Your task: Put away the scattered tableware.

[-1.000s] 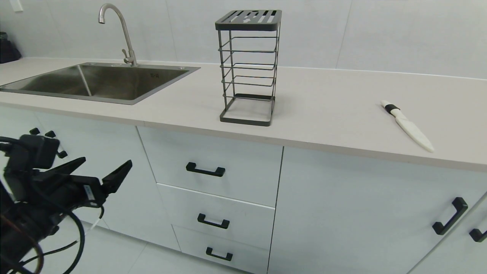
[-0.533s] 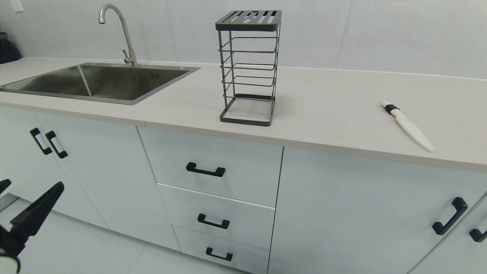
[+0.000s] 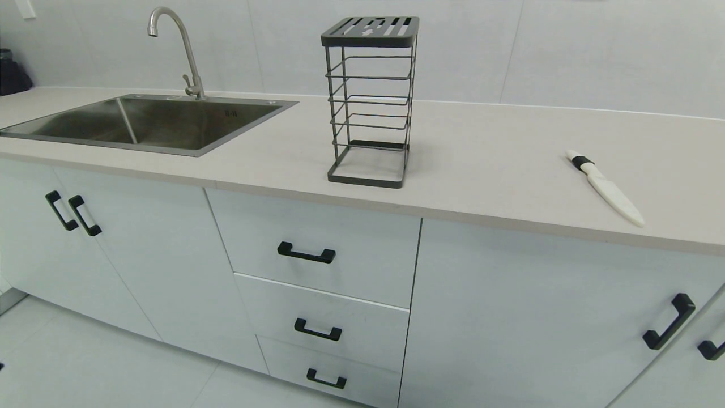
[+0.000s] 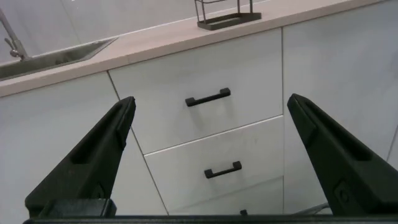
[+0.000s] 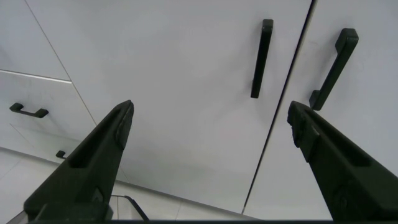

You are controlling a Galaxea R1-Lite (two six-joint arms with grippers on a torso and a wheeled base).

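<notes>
Status: no part of the task appeared complete. The one piece of tableware in sight, a white knife point(image 3: 606, 187) with a dark band near the butt of its handle, lay flat on the countertop point(image 3: 498, 170) at the right, close to the near edge; its blade pointed right and toward the near side, its handle toward the far side. The storage unit, a black wire rack point(image 3: 371, 102) with a slotted top plate point(image 3: 371, 29), stood upright near the middle of the counter, well apart from the knife; nothing could be seen in its slots or inside its frame. A steel sink point(image 3: 141, 122) with a curved tap point(image 3: 175, 48) occupied the far left of the counter; no tableware was visible in the part of the basin that showed.

Tool state: the left gripper point(image 4: 211, 101) had its jaws spread wide with nothing between them; it sat low, below counter level, facing the drawer fronts point(image 4: 249, 81) under the rack. The right gripper point(image 5: 211, 107) was likewise spread wide and carried nothing; it faced the cabinet doors point(image 5: 186, 74) with their two vertical handles point(image 5: 266, 59), also below counter level. Neither tool touched any object.

Remaining work, as judged: raise an arm to counter height, probably the right one, since the knife lay on that side; grasp the knife by the handle; carry it left to the rack; lower the blade into a slot in the top plate; release. The flat, thin blade on the hard counter would probably make the pickup the most delicate step.
</notes>
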